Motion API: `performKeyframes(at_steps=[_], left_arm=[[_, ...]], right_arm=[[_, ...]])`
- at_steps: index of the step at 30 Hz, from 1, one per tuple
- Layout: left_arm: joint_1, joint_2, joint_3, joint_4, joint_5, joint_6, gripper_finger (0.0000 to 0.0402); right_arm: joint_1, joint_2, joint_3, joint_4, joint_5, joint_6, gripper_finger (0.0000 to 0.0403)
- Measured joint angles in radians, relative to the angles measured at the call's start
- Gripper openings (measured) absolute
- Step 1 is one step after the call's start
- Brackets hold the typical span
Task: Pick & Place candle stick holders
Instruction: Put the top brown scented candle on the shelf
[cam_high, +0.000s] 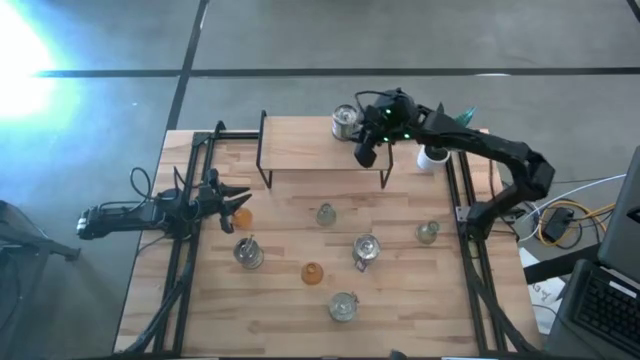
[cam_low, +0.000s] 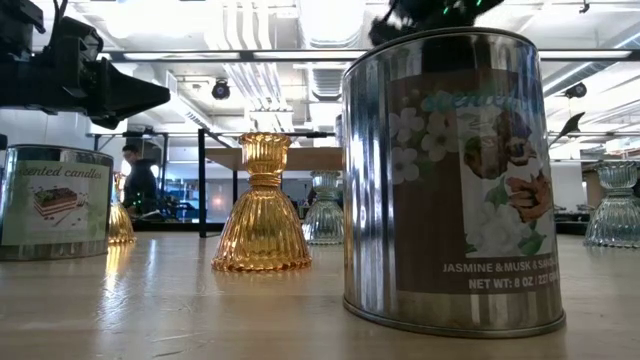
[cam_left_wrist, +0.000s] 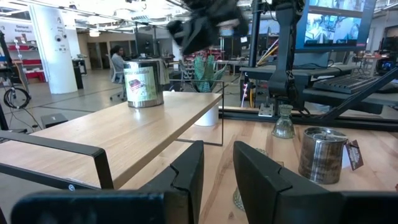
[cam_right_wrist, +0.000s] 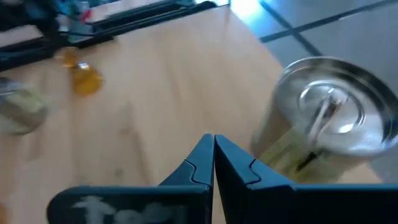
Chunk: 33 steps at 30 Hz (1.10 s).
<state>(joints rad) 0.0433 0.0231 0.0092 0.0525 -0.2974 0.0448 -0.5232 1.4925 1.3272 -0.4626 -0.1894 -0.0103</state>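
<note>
**Ribbed glass holders scattered across the bench, neither arm holding one**

The pale wooden bench (cam_high: 290, 300) carries a raised wooden shelf on a black metal frame (cam_high: 310, 150). The right gripper (cam_high: 363, 155) hangs over that shelf with its jaws pressed together and nothing between them. Just beside it stands a silvery tin candle (cam_high: 345, 122).

The left gripper (cam_high: 238, 200) is raised at the other edge of the bench, jaws a little apart and empty. A small orange glass holder (cam_high: 243, 215) stands just in front of its tips, the nearest task piece to either arm. Further out from the left jaws are a clear glass holder (cam_high: 326, 214) and a second orange one (cam_high: 313, 272). A pale green one (cam_high: 428, 232) lies well apart, nearer the right arm's base.

From bench level, the amber holder (cam_low: 262, 225) has a flared, fluted skirt, a narrow waist and a small ribbed cup on top. I would judge these pieces stiff, fairly light, slick and liable to chip if knocked or dropped. The waist or the cup looks like the safest place to pinch. The sloping skirt would likely squeeze out of the jaws.

The big silver tin with a flower label (cam_low: 450, 180) reads "JASMINE & MUSK & SANDA…" and "NET WT: 8 OZ", the rest cut off. A smaller tin with a cake picture (cam_low: 55, 200) shows "…ented candle…".
</note>
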Motion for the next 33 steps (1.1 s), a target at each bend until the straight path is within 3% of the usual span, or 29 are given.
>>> performKeyframes(at_steps=[7,15,19,28,33], left_arm=[[0.000,0.000,0.000,0.000,0.000,0.000,0.0092],[0.000,0.000,0.000,0.000,0.000,0.000,0.0092],[0.000,0.000,0.000,0.000,0.000,0.000,0.0092],[0.000,0.000,0.000,0.000,0.000,0.000,0.0092],[0.000,0.000,0.000,0.000,0.000,0.000,0.0092]], right_arm=[[0.134,-0.129,0.040,-0.289,0.026,0.162,0.0008],[0.400,-0.179,0.018,-0.498,0.111,0.439,0.0008],[0.565,-0.219,-0.035,-0.534,0.261,0.593,0.0008],[0.986,-0.343,-0.220,-0.527,0.732,1.086,0.0009],[1.121,-0.360,-0.353,-0.456,0.824,1.232,0.0017]])
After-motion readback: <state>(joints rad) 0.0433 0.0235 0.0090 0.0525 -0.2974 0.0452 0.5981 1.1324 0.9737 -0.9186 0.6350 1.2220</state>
